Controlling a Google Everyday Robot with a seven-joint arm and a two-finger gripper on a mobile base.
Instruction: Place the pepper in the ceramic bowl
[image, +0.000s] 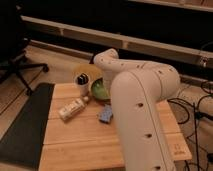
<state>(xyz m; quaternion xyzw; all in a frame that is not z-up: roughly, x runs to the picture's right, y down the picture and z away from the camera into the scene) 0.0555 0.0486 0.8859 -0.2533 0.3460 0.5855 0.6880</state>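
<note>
The pepper cannot be seen. The green bowl (100, 90) sits on the table (75, 140), partly behind the white arm (140, 105). At its nine o'clock stands a cup (82, 80); at seven lies a bottle (71, 109); at six, a blue sponge (105, 115). The end effector is hidden behind the arm.

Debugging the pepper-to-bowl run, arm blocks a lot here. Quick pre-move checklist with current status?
1. Ceramic bowl located, upright on the table: ok, part of it hidden by the arm.
2. Pepper located: cannot tell, none visible.
3. Gripper position: not ok, not in view; the arm's end is hidden beyond its elbow, near the bowl.
4. Pepper held: cannot tell.
5. Neighbours near the bowl: white cup right beside it, blue sponge and white bottle in front: ok, none in the bowl.
</note>
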